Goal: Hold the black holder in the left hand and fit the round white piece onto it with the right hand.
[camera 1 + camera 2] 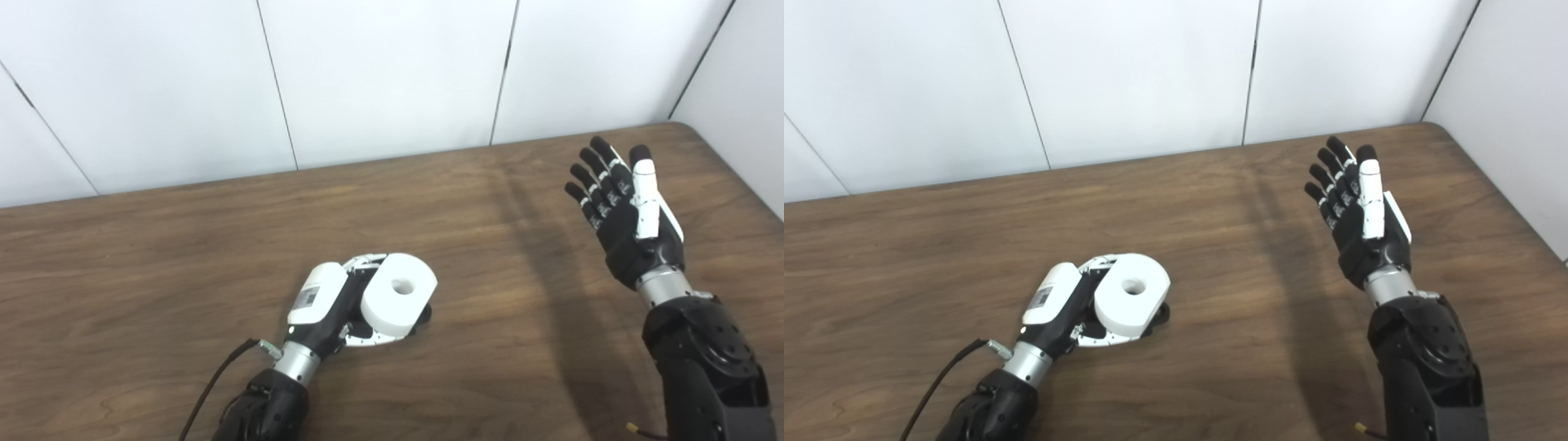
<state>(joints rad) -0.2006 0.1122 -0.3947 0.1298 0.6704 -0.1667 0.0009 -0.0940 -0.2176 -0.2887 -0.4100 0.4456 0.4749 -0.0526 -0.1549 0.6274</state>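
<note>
My left hand [323,301] rests low on the wooden table [153,275], left of centre, with its fingers curled around the task pieces. The round white piece [398,297], thick with a small centre hole, sits in that hand's grasp. Only a black edge of the holder [424,314] shows under the piece's right side; the rest is hidden. My right hand [626,208] is raised over the table's right part, fingers spread and straight, holding nothing, well apart from the white piece. Both hands also show in the right eye view: the left hand [1056,301] and the right hand [1356,211].
White wall panels [392,73] stand behind the table's far edge. The table's rounded right corner [686,125] lies just beyond my right hand. A black cable [211,383] runs along my left forearm.
</note>
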